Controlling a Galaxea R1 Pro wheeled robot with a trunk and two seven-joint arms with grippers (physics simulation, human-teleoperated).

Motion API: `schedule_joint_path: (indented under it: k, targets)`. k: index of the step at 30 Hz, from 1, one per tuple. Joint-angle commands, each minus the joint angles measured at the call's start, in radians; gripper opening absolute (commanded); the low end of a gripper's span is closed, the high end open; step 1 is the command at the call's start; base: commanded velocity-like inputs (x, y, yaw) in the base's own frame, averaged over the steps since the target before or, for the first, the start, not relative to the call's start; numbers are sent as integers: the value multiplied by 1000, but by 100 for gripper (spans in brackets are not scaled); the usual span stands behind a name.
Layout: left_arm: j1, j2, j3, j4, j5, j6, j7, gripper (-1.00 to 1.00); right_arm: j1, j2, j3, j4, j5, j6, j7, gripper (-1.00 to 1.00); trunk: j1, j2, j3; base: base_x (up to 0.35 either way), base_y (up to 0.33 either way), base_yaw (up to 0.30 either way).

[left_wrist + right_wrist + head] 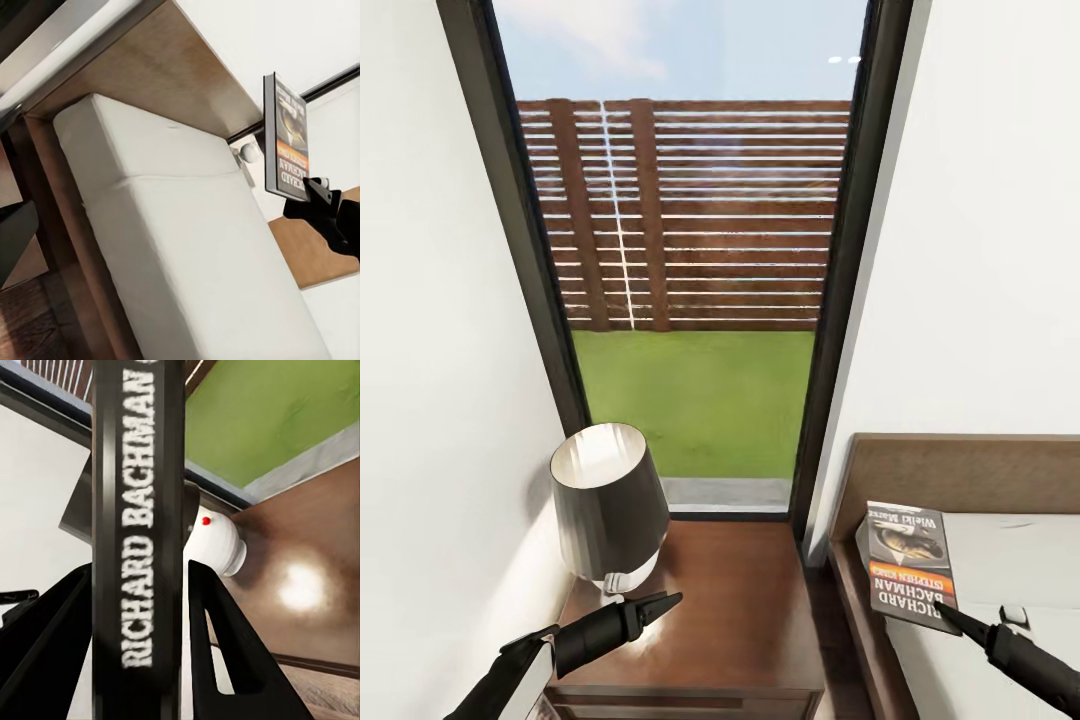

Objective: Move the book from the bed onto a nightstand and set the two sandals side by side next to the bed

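Table lamp with dark grey tapered shade and white rounded ceramic base (610, 510) stands upright, near tall black-framed window (700, 300). Outside: brown slatted wooden fence (690, 215), green grass (700, 400), blue sky.

The right gripper (945, 612) has one fingertip on the cover of the book (909, 566), at its lower right corner; its arm is cut off at the picture's corner. Seen from that wrist, the book's spine (139, 540) runs out of frame at both ends, with the lettering blurred, and hides much of the lamp (216, 546) beyond the fingers (225, 652). The left gripper (660, 602) covers part of the lamp base.
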Motion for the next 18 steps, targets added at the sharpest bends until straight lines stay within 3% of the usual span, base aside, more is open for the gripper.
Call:
schedule_joint_path:
  k: [1,4,10,18]
  targets:
    - [-1,1,-4,0,10,10,0,100,-1,0,5,0,-8,11,3,-100,0,-1,-1,0,0,0]
    - [-1,1,-4,0,10,10,0,100,-1,8,7,-4,-6,12,3,-100,0,-1,-1,0,0,0]
    - [-1,1,-4,1,10,10,0,100,0,53,9,-5,3,12,2,-100,0,-1,-1,0,0,0]
    - [-1,1,-4,1,10,10,0,100,1,153,10,-4,5,12,-4,-100,0,-1,-1,0,0,0]
